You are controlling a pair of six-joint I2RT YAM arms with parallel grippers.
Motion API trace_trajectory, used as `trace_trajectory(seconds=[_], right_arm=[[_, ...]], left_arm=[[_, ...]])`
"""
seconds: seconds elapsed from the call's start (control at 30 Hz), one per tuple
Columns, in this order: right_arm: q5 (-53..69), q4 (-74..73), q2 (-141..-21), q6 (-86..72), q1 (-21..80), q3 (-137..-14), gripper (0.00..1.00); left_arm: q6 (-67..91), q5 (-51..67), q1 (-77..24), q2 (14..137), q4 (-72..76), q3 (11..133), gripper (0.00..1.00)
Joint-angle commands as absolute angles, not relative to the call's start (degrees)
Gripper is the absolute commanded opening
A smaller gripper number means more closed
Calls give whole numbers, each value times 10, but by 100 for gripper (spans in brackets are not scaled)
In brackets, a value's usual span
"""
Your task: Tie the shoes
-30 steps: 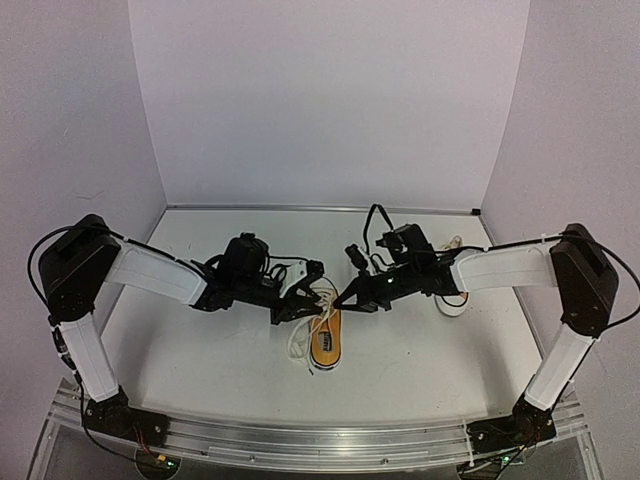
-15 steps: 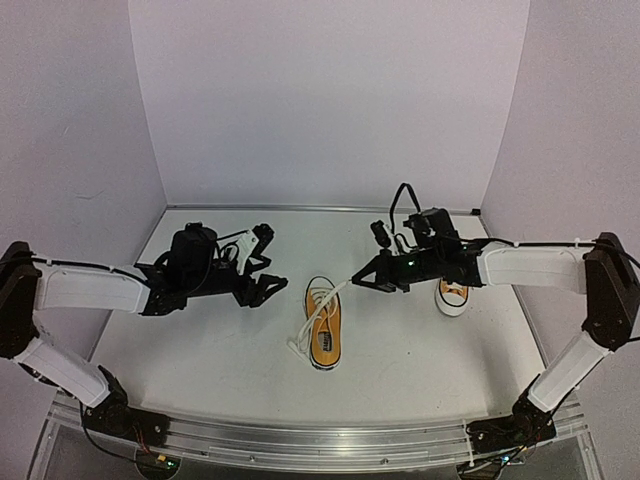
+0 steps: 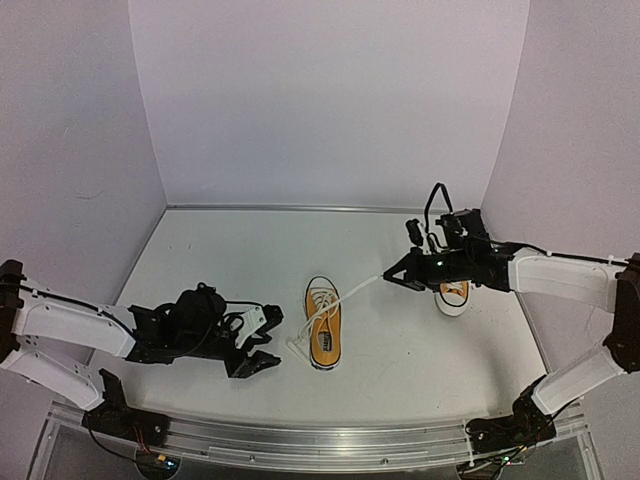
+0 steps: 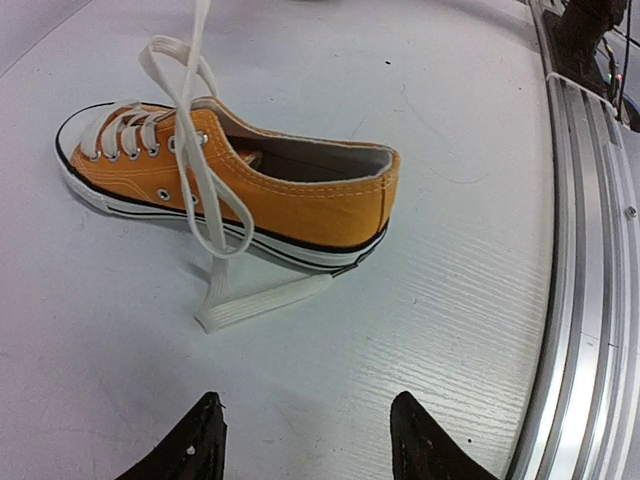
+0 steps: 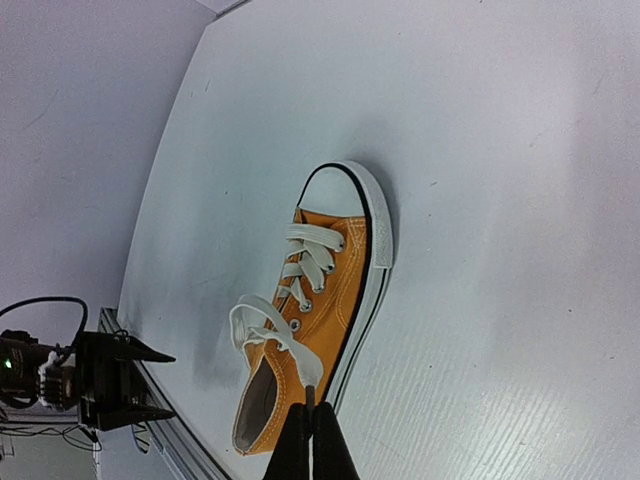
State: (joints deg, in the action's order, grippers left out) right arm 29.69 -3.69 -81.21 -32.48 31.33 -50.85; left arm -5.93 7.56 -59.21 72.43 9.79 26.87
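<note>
1. Nearest us, beside the rail at the front edge of the table, the left gripper hangs low. Its jaws are partly apart and nothing is between them.
2. Just beyond its fingertips, the loose lace end lies flat on the table, touching the sole of the centre shoe.
3. The centre shoe stands upright on its sole at mid-table, toe toward the back wall. We see no finished bow on it.
4. From its upper eyelets the taut lace runs up and away to the right gripper, whose fingers are pinched closed on it.
5. Farther right, the second shoe stands just behind the right arm and is partly hidden. We cannot tell how its laces lie.
6. We judge the step in hand to be the opening of the knot on the centre shoe: one lace is drawn out and the other is not yet taken.
7. The next move calls for the left gripper to reach forward, drop to the table surface and pinch the loose lace end. The right gripper must keep tension meanwhile, so that the two laces can be crossed.
</note>
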Motion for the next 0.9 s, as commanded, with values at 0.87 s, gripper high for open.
trace_trajectory(seconds=[0.87], right_arm=[[300, -59, -773, -320, 295, -491, 0]], left_arm=[[-432, 153, -583, 1086, -293, 690, 39]])
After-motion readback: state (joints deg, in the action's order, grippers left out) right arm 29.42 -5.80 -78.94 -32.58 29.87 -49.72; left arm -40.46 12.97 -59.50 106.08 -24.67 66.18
